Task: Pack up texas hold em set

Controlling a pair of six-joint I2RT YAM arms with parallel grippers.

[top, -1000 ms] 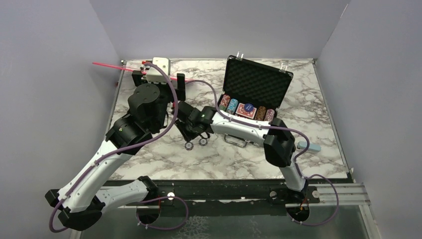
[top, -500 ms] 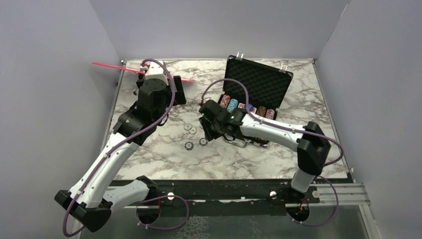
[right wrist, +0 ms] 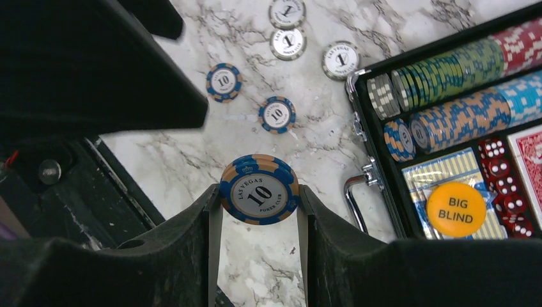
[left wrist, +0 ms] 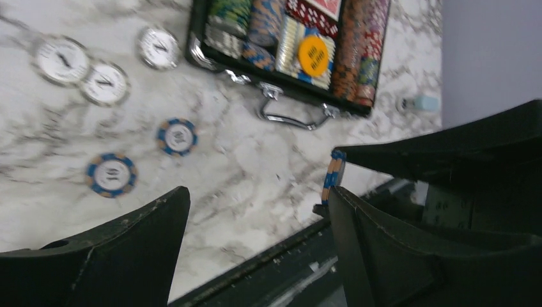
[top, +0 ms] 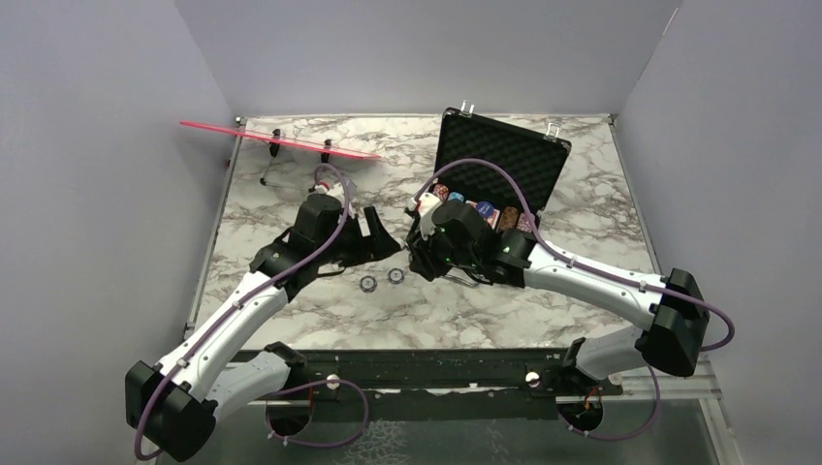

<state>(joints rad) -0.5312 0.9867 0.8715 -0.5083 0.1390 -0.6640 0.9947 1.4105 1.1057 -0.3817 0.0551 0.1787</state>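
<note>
Right tool (right wrist: 259, 199) pinches round blue-orange striped chip (right wrist: 259, 188).

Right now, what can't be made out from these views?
- Top view: left arm and right arm cover the held blue chip and three white chips.
- Left wrist: motion blur smears the yellow button's lettering.
- Right wrist: frame edge cuts off the case; red cards barely show.

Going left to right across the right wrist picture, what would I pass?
Blue-and-orange 10 poker chip → second blue-and-orange 10 chip → white 1 chip farthest right → orange round BIG BLIND button. The held blue-and-orange chip overlaps, so skipped.
</note>
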